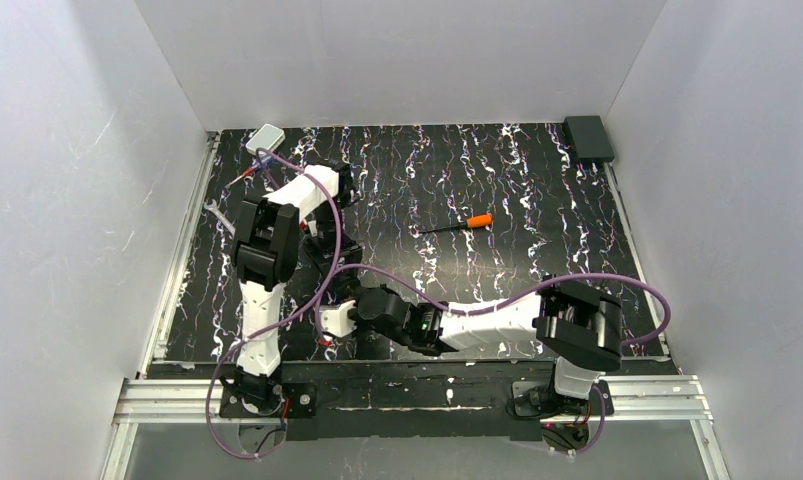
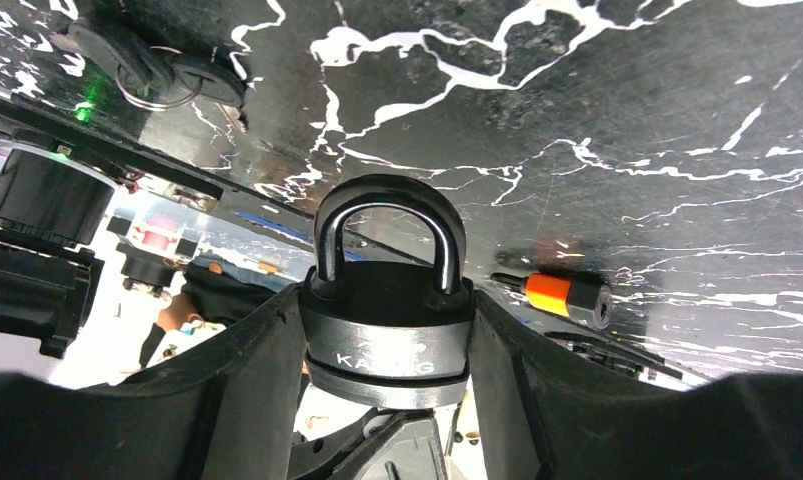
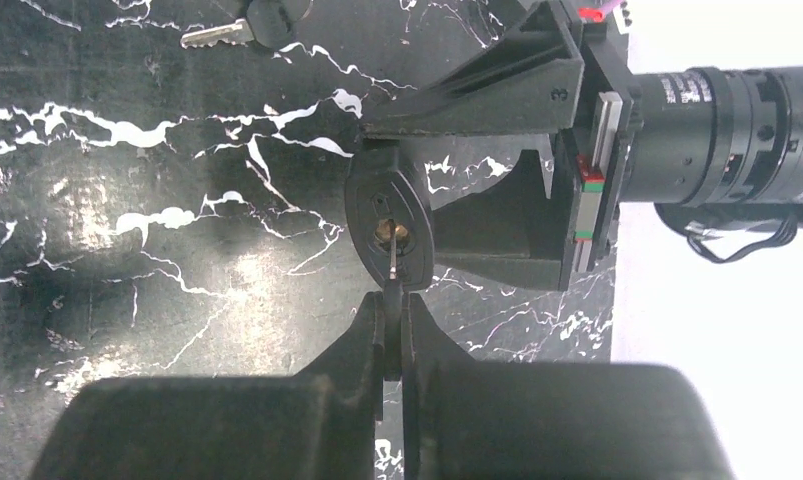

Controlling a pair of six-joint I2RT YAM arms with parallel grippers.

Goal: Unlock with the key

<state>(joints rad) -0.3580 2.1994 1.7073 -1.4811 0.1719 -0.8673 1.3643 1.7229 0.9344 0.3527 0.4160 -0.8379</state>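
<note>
**Right hand** [image 3: 393, 312]: the fingers are pressed together and pinch the key [image 3: 393, 265] by its head. The thin pale blade and part of the black head show, edge-on, running straight out from the fingertips. The blade tip meets the brass keyway in the underside of the padlock [image 3: 389, 228], directly ahead of the hand. How deep the blade has entered cannot be told.

**Left hand** [image 2: 382, 300]: the fingers are part spread and clamped on both flanks of the padlock body. The steel shackle [image 2: 387, 235] stands out past the fingertips, and both legs appear seated in the body. In the right wrist view this hand lies crosswise to the line of the key.

**Arm pose:** the right arm [image 1: 497, 320] lies low. Its forearm stretches from its base along the near edge of the counter [image 1: 537, 170], toward the left arm's side. The left arm [image 1: 267, 240] stands up from its base with the elbow high and is folded over, so its wrist is at the right hand.

**Edges and room:**
- The near counter edge runs close beside the right hand.
- A second black-headed key [image 3: 227, 32] lies flat on the counter, ahead of the right hand and off to one side, apart from the padlock.
- An orange-handled screwdriver [image 1: 477, 220] lies well apart from both hands, toward the counter's middle.
- Beyond both hands, marbled surface with a few tools and boxes on it extends to the white walls [image 1: 397, 60].
</note>
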